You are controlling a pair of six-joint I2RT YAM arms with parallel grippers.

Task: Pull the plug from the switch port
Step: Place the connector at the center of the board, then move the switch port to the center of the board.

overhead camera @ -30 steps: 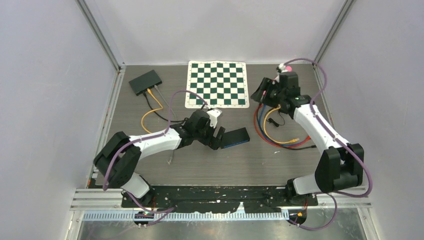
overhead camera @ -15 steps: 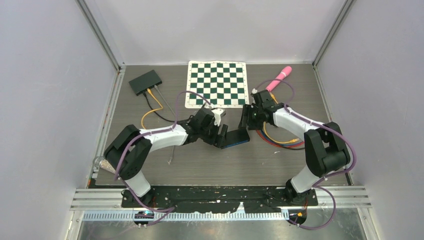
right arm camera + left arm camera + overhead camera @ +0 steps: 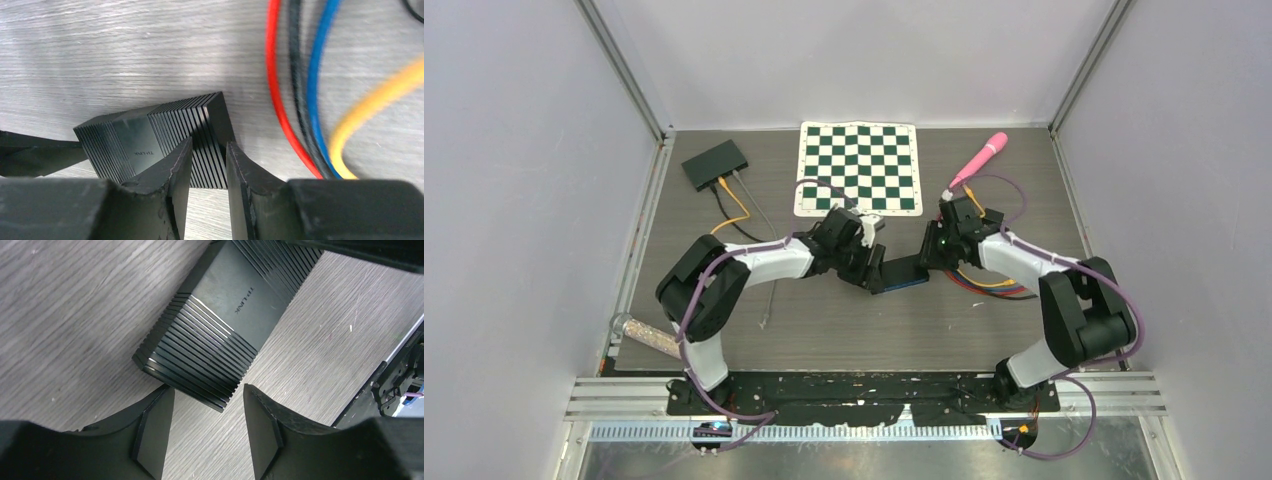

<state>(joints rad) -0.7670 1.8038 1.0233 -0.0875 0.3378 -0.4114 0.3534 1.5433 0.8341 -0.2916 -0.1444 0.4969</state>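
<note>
Top external view shows both arms reaching in to the black TP-Link switch point(image 3: 902, 275), which lies flat near the middle of the wooden table point(image 3: 824, 330), with the left gripper point(image 3: 867, 268) at its left end and the right gripper point(image 3: 932, 252) at its right end. In the left wrist view the fingers point(image 3: 155, 435) stand partway apart around the switch's near ribbed corner. That corner is between them, and I cannot tell whether a tip touches the shell. In the right wrist view the fingers point(image 3: 175, 185) are drawn in to a narrow gap over the ribbed end of the switch. That end is between them, so they appear to have hold of it. A bundle of red, black and blue cables point(image 3: 294, 75) and a yellow cable point(image 3: 370, 100) run past just beside that end, and the yellow cable's plug shows on the table, right of the switch. The switch looks like a light, stiff plastic box with a glossy middle band, so it will likely slide across the table if a cable is tugged. One gripper should therefore pinch or pin the ribbed end, where the grooves give purchase. The plug is probably small and rigid with a latch, while the cable is limp, so the better hold is on the plug body, right at the port.
</note>
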